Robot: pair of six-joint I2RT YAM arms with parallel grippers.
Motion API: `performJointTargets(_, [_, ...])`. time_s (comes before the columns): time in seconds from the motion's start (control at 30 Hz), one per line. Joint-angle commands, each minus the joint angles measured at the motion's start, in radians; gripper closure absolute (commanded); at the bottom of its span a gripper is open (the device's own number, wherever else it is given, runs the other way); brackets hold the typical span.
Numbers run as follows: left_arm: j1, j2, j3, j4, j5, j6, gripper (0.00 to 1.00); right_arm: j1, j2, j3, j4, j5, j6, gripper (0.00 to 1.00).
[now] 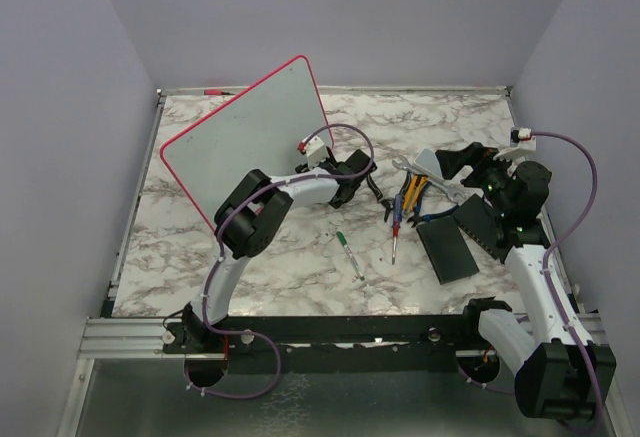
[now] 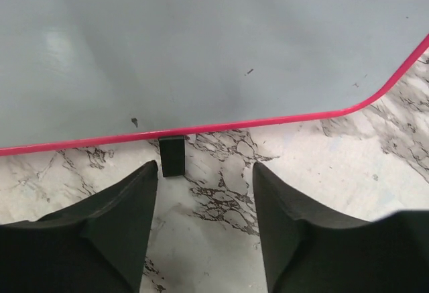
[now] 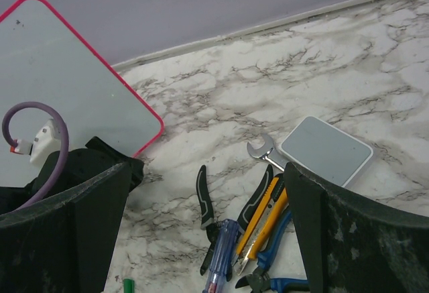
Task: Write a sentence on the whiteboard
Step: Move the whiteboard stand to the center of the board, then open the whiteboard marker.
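The whiteboard [image 1: 250, 142] stands tilted at the back left of the table, white with a red-pink rim and no writing on it. My left gripper [image 1: 352, 175] sits at its lower right edge. In the left wrist view the board's rim [image 2: 268, 120] and a small black foot [image 2: 172, 155] lie just beyond my left gripper [image 2: 204, 167], which is open over bare marble. My right gripper [image 1: 452, 162] hovers open above the tools, holding nothing. The right wrist view takes in my right gripper [image 3: 206, 167] and the board's corner [image 3: 60, 72].
A green-capped pen [image 1: 348, 253] lies on the marble in front of the left gripper. A heap of pliers, a cutter and screwdrivers [image 1: 408, 199] lies mid-right, with a wrench [image 3: 261, 152] and a small grey slab [image 3: 326, 149]. Two black pads [image 1: 447, 249] lie at right.
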State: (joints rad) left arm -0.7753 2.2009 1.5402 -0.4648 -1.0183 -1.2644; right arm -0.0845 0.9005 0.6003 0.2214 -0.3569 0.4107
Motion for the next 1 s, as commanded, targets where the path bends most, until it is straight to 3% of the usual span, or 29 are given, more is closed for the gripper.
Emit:
performJointTargets(0.0, [-0.023, -0.053, -0.027, 0.018, -0.039, 0.000, 0.38, -0.002, -0.006, 0.002, -0.019, 0.012, -0.015, 0.00])
performJointTargets(0.13, [-0.044, -0.083, -0.046, 0.020, -0.085, 0.017, 0.25, -0.003, -0.006, 0.005, -0.022, 0.010, -0.016, 0.00])
performJointTargets(0.4, [-0.106, -0.196, -0.100, 0.020, -0.150, 0.096, 0.08, -0.003, -0.012, 0.019, -0.040, 0.015, -0.034, 0.00])
performJointTargets(0.53, [-0.125, -0.281, -0.132, 0.020, -0.093, 0.191, 0.01, -0.003, -0.007, 0.028, -0.053, 0.086, 0.009, 0.00])
performJointTargets(0.73, [-0.125, -0.427, -0.188, 0.044, 0.078, 0.459, 0.01, -0.003, 0.037, 0.069, -0.126, 0.023, 0.073, 0.03])
performJointTargets(0.87, [-0.113, -0.507, -0.202, 0.049, 0.301, 0.715, 0.01, 0.008, 0.068, 0.090, -0.217, -0.035, 0.051, 0.10])
performJointTargets(0.97, [-0.092, -0.584, -0.224, 0.042, 0.487, 0.827, 0.01, 0.064, 0.078, 0.111, -0.337, -0.021, 0.023, 0.12])
